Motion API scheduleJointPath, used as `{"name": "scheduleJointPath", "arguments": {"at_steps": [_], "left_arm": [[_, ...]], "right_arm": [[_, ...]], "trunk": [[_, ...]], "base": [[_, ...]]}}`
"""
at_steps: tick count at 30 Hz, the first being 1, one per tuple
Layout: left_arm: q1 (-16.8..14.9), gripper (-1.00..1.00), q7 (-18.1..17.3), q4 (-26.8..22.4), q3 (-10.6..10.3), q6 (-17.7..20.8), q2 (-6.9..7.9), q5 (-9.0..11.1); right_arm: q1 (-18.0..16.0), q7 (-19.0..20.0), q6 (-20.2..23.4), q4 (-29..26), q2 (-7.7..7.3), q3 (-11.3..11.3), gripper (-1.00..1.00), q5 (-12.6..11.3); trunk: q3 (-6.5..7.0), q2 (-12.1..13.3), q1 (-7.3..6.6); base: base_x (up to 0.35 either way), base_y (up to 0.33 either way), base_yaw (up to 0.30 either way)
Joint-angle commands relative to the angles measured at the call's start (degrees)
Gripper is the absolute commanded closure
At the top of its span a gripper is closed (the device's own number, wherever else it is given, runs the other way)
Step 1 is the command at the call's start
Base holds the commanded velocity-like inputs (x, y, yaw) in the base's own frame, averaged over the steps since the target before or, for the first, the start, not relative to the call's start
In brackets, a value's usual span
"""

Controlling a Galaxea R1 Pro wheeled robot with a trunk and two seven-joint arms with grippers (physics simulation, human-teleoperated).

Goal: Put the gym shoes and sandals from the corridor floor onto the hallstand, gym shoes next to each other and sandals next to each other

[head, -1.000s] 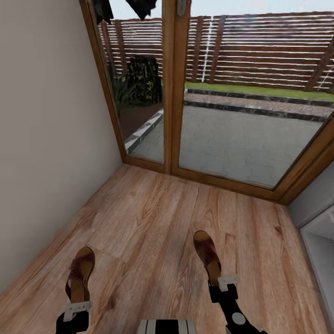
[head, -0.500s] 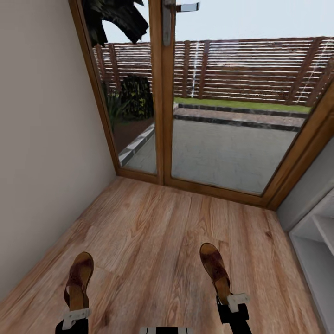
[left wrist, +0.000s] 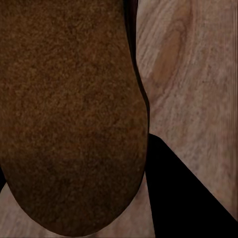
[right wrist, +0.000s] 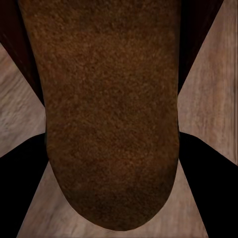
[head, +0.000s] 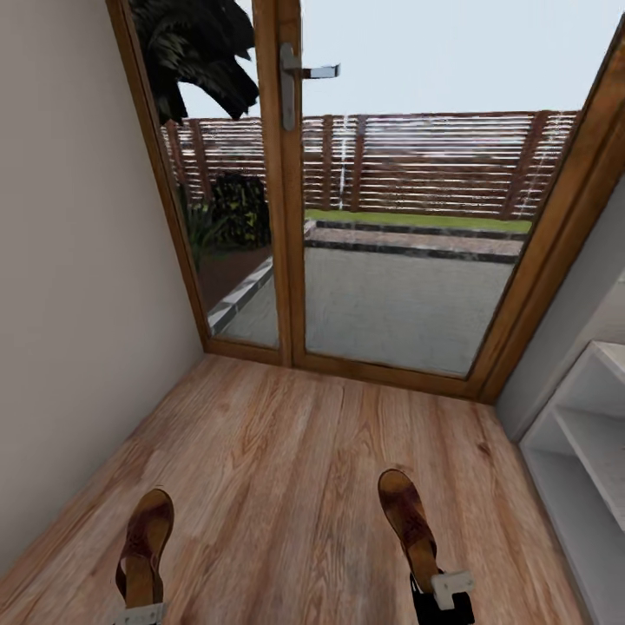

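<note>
Carrying one sandal in each end effector, we stand in the corridor facing the glass door (head: 382,217), with the shoe rack (head: 583,434) at our right edge. The left sandal (head: 145,545) is gripped at its heel by the left end effector (head: 136,615), and the right sandal (head: 410,526) by the right end effector (head: 447,588); both shoes point forward and seem to hang above the floor (head: 286,469). In each wrist view a brown footbed sits close to the lens with planks beyond it, so we judge both end effectors closed on their sandals.

The main risk, as we see it, is a slip: each sandal is held only by its heel end, and a quick turn toward the rack could swing the long toe down and pull it loose. The right sandal's toe could also catch the rack's side panel or a shelf edge if we turn too near it.

We count two sandals, both in hand, two visible shelf levels on the rack, and one door handle (head: 305,71). Gym shoes are still to be found
</note>
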Motion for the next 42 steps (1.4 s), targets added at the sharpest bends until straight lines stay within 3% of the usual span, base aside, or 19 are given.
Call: {"name": "scheduleJointPath", "arguments": {"at_steps": [1, 10, 28, 42], "left_arm": [[0.0, 1.0, -0.5, 0.0, 0.4, -0.1, 0.0, 0.1], [0.0, 1.0, -0.5, 0.1, 0.4, -0.1, 0.05, 0.1], [0.0, 1.0, -0.5, 0.8, 0.3, -0.1, -0.04, 0.0], [0.0, 1.0, -0.5, 0.8, 0.3, -0.1, -0.04, 0.2]], "right_arm": [[0.0, -0.2, -0.1, 0.1, 0.0, 0.5, 1.0, -0.3], [0.0, -0.3, -0.1, 0.1, 0.11, 0.5, 1.0, -0.3], [0.0, -0.2, -0.1, 0.1, 0.15, 0.4, 1.0, -0.3], [0.0, -0.2, -0.1, 0.1, 0.12, 0.4, 1.0, -0.3]], "trunk": [[0.27, 0.0, -0.03], [2.94, 0.1, -0.27], [6.35, 7.3, -4.22], [8.57, 12.2, -6.85]], "base": [[0.0, 0.0, -0.16], [0.0, 0.0, -0.2], [0.0, 0.0, -0.035], [0.0, 0.0, -0.232]]}}
